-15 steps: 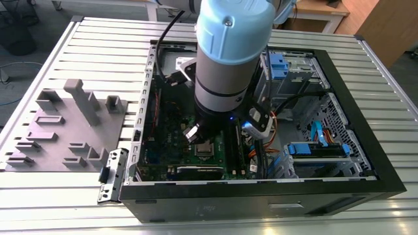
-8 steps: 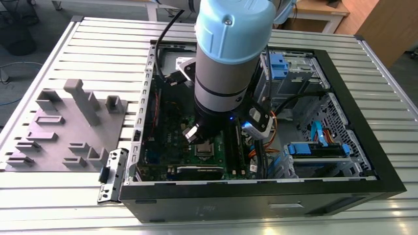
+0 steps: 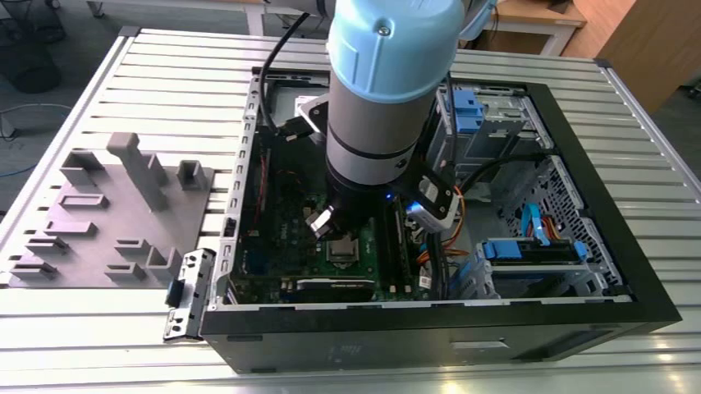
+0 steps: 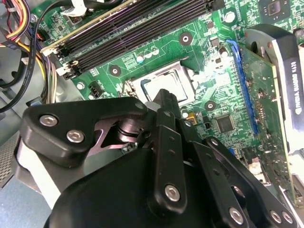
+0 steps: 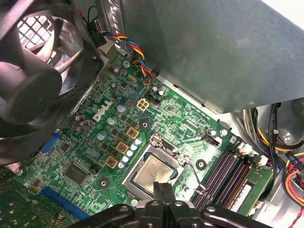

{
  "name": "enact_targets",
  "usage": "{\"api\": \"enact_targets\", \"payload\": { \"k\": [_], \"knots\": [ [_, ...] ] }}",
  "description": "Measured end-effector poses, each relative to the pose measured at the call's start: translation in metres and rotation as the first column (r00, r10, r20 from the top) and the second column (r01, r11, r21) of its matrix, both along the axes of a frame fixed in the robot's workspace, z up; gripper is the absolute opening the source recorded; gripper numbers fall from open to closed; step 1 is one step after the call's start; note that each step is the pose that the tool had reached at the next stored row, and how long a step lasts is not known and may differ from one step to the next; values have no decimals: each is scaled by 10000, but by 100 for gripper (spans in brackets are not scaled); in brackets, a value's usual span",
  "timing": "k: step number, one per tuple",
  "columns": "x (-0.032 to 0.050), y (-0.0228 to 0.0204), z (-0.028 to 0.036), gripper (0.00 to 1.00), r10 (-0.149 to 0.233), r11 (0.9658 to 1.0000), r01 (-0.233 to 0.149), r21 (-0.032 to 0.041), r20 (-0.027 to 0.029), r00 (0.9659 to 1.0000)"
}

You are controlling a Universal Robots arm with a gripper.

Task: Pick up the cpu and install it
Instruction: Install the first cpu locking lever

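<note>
The cpu (image 5: 153, 174) is a silvery square chip lying flat in the metal-framed socket (image 5: 167, 145) of the green motherboard (image 5: 90, 156). In the second wrist view the cpu (image 4: 159, 85) lies in the socket just beyond the fingertips. My gripper (image 5: 164, 189) hangs just over the chip's edge, with its black fingers (image 4: 164, 102) pressed together and nothing between them. In the exterior view the arm (image 3: 378, 98) reaches down into the open computer case (image 3: 438, 320), and the socket (image 3: 343, 249) lies right below the wrist.
Memory slots (image 5: 223, 175) run beside the socket. A black case fan (image 5: 33, 71) and a grey metal housing (image 5: 213, 52) stand close around it. A graphics card (image 4: 280, 90) and bundles of coloured wires (image 5: 285, 161) lie near. A grey parts fixture (image 3: 104, 213) sits outside the case.
</note>
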State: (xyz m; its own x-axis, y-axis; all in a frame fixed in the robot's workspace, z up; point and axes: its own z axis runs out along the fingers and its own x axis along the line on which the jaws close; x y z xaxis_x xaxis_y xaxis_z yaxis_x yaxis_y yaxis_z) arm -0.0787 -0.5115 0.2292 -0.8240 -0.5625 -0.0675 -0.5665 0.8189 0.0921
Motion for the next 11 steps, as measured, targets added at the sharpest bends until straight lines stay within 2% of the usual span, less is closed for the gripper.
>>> {"api": "enact_targets", "payload": {
  "k": [7, 11],
  "knots": [
    [0, 0, 95, 11, 0, 10000, 0, -2, -1, 10000],
    [0, 0, 114, 11, 0, 10000, 0, -1, -1, 10000]
  ]
}}
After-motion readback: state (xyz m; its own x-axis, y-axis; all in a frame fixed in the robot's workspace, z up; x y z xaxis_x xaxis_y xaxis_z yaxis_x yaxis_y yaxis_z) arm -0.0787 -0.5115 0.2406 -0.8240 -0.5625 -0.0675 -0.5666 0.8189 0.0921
